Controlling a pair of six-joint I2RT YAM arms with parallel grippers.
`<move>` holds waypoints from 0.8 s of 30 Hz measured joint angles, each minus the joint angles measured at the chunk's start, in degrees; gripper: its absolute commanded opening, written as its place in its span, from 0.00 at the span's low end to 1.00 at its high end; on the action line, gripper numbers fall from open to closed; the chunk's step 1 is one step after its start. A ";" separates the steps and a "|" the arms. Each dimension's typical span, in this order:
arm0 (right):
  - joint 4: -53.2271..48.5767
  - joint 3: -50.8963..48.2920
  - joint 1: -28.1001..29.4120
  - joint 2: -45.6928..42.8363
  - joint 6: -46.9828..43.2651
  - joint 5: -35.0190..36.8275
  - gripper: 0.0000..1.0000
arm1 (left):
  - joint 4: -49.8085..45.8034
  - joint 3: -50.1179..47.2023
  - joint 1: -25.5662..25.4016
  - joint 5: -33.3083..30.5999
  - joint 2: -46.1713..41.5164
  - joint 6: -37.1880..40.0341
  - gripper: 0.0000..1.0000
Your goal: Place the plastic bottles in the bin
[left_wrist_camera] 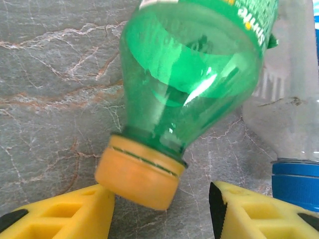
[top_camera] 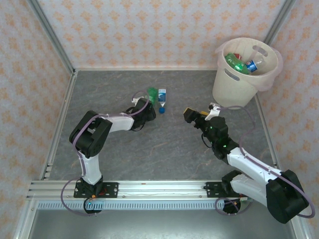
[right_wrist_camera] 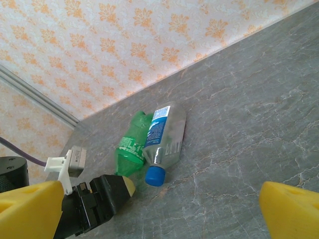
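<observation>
bin: far right corner of the table, up by the back wall
in the bin: a couple of bottles, side by side
mid table: bottle pair, touching, caps toward the near edge
left gripper: just in front of the left bottle, its cap between the fingers
right gripper: right of the pair, well apart, nearer than the bin

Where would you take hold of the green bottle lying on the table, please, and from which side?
Probably just behind the orange cap, coming from the cap end, where the left gripper stands astride it. The green bottle lies on its side and is narrowest there, while the clear bottle crowds one flank of its body.
</observation>
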 measured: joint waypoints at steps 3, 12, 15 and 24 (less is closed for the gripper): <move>0.00 0.00 0.00 0.00 0.00 -0.02 1.00 | 0.00 0.04 0.04 0.04 0.04 0.72 0.53; -0.04 0.00 0.00 0.17 0.02 -0.04 1.00 | -0.31 2.16 1.09 0.04 0.46 2.95 0.60; -0.04 0.00 0.00 0.17 0.02 -0.04 1.00 | -0.76 2.16 1.22 0.02 0.46 3.65 0.64; -0.04 0.00 0.00 0.17 0.02 -0.04 1.00 | -3.96 2.14 2.29 -0.02 0.44 6.99 0.68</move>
